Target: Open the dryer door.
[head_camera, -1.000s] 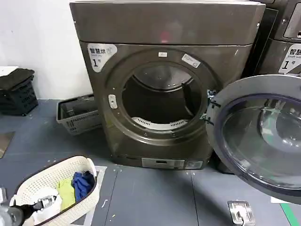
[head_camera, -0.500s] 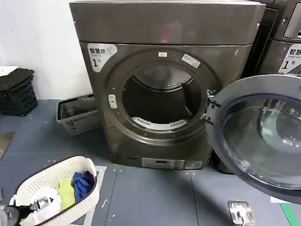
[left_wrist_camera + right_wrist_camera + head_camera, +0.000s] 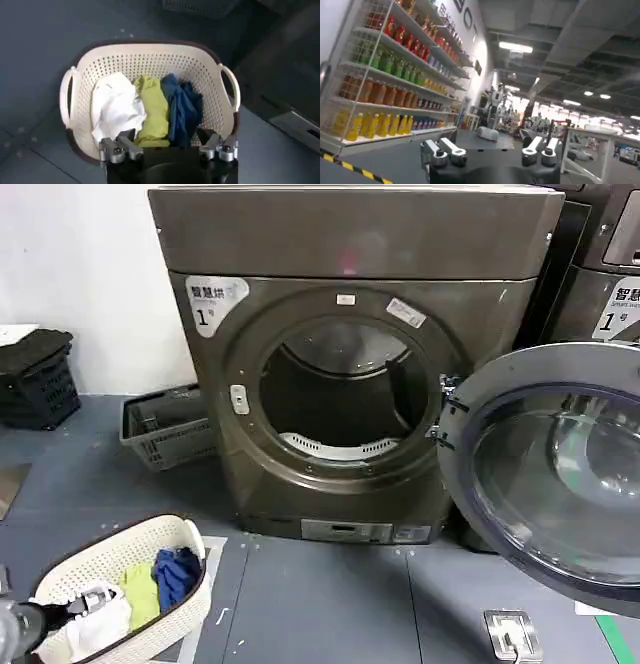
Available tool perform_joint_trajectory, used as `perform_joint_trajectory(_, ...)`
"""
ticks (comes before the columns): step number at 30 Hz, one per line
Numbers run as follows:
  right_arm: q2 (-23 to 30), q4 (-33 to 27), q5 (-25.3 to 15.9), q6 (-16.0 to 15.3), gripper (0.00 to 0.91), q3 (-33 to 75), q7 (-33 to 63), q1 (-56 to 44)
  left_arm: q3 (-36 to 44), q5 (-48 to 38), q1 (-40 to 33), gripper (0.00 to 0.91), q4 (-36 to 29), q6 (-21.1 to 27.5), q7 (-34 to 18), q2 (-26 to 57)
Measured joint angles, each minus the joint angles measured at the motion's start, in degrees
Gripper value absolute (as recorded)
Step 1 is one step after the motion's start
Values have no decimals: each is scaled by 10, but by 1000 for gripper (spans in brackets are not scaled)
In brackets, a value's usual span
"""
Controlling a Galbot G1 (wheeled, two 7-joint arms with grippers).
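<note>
Low at the left, over the cream laundry basket (image 3: 120,569) of white, green and blue clothes: left claw (image 3: 168,148), fingers spread wide, holding nothing. Centre: bronze-grey dryer (image 3: 350,364), drum mouth fully exposed. Right of it: the dryer door (image 3: 555,474), swung wide on its hinge, chrome ring and domed glass facing out, so task judged done. Likely heavy, rigid, slick on chrome and glass; best gripped at the free rim edge. Right claw (image 3: 490,152) spread wide too, empty, pointed toward shelves.
</note>
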Motion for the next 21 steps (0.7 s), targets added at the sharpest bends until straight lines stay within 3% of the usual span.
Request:
perform_joint_trajectory(7,11,-10,-2,5,907,15,6,-6,22,-54,-37,907,29,0,-24,17)
perform_joint_trajectory(21,16,-24,-5,6,907,29,9,-10,57,-59,-76,907,74,0,-23,27)
